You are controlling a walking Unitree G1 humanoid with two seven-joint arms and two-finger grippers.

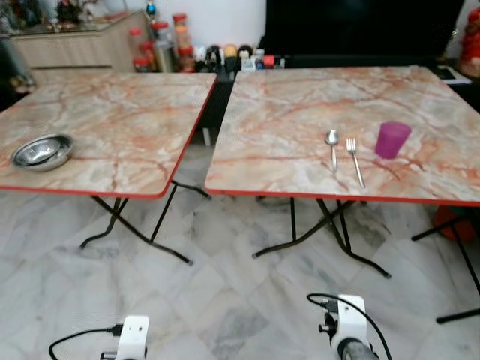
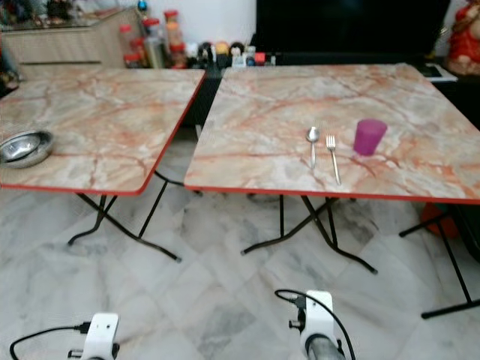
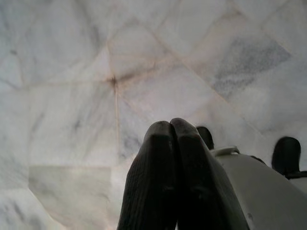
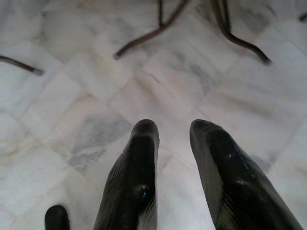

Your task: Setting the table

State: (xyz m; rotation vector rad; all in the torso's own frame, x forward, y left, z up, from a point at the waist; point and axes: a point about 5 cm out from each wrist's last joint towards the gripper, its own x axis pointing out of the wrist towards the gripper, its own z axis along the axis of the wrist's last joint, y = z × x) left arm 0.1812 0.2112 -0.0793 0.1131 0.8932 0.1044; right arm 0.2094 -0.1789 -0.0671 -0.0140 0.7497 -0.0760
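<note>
1. The steel bowl (image 1: pixel 43 151) sits alone on the left counter (image 1: pixel 127 127), near its near-left corner, well apart from the other tableware.
2. On the right counter (image 1: pixel 300 105) a place is partly laid: a spoon (image 1: pixel 332 144) and a fork (image 1: pixel 354 159) lie side by side, just beside each other, with a purple cup (image 1: pixel 392 139) standing upright just to their right.
3. Judged from this layout, the step in hand is fetching the bowl, the one piece not yet at the setting.
4. The left claw (image 3: pixel 172 143) hangs low over the marble floor (image 1: pixel 225 300), its two fingers pressed together and holding nothing.
5. The right claw (image 4: pixel 175 143) also hangs over the floor, fingers apart and empty; the dark folding legs (image 4: pixel 153 31) of the right counter cross the floor beyond it.
6. The robot stands back from both counters, facing the gap between them, so neither claw is near the bowl.
7. The next move probably calls for stepping forward and to the left, then raising the left arm to the bowl's rim.
8. The bowl's rim is slightly blurred, so whether it holds anything cannot be told.
9. Bottles and jars (image 1: pixel 161 45) stand at the far wall, behind the counters.
</note>
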